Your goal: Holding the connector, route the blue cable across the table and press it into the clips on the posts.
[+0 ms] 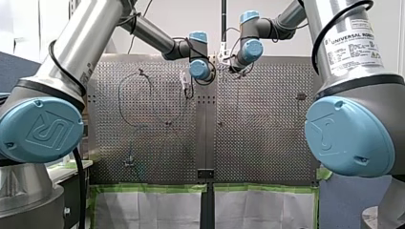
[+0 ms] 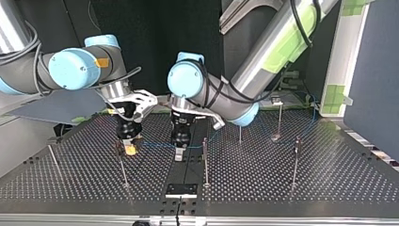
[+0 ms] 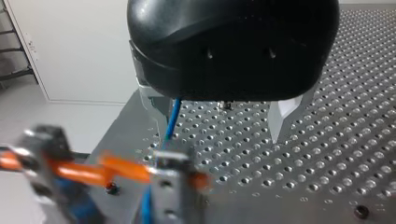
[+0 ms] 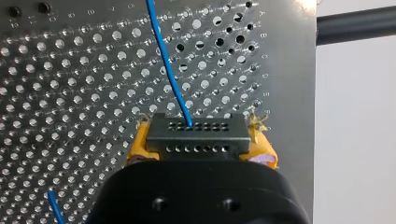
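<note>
Blue cable [image 4: 170,79], connector [image 4: 196,137] pinched in right gripper [image 4: 200,145]

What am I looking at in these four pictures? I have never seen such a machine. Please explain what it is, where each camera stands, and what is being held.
These are two robot arms working over a perforated metal table. One picture looks from behind the arms. One faces them from across the table, so the sides are crossed there. The other two come from cameras on the wrists.

Thin posts stand upright on the table, and a blue cable runs across it.

My right gripper, with yellow pads, is shut on a dark connector with rows of small holes. The cable comes out of this connector.

My left gripper, which is black, is open close beside the right one. The cable runs just by one of its fingers.
</note>
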